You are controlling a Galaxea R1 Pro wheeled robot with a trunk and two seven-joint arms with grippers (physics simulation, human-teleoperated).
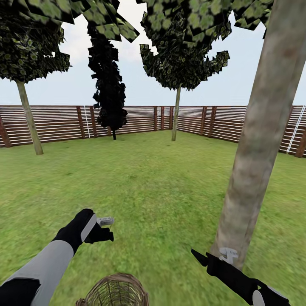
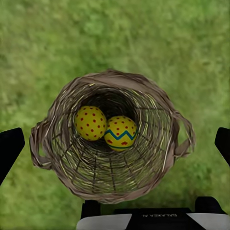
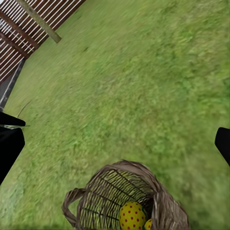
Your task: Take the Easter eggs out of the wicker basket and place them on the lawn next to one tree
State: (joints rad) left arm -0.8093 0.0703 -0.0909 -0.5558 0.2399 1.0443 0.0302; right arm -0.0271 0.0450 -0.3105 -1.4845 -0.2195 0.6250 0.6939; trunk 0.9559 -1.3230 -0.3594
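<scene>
The wicker basket [image 1: 115,292] stands on the lawn [image 1: 153,187] at the near edge of the head view, between my arms. Two Easter eggs lie inside it: one with red dots [image 2: 91,122] and one with a blue zigzag band [image 2: 120,132], touching each other. The third egg is out of view. My left gripper [image 2: 116,141] hangs open straight above the basket's mouth, its fingers [image 2: 9,148] wide apart. My right gripper [image 3: 116,143] is open over grass just beyond the basket [image 3: 120,201]. It sits close to the base of the tree [image 1: 259,140].
A brown slat fence [image 1: 140,119] encloses the garden. Two more leafy trees stand at the left [image 1: 29,123] and centre back [image 1: 175,114], beside a narrow, almost black tree [image 1: 108,85]. Open grass stretches ahead.
</scene>
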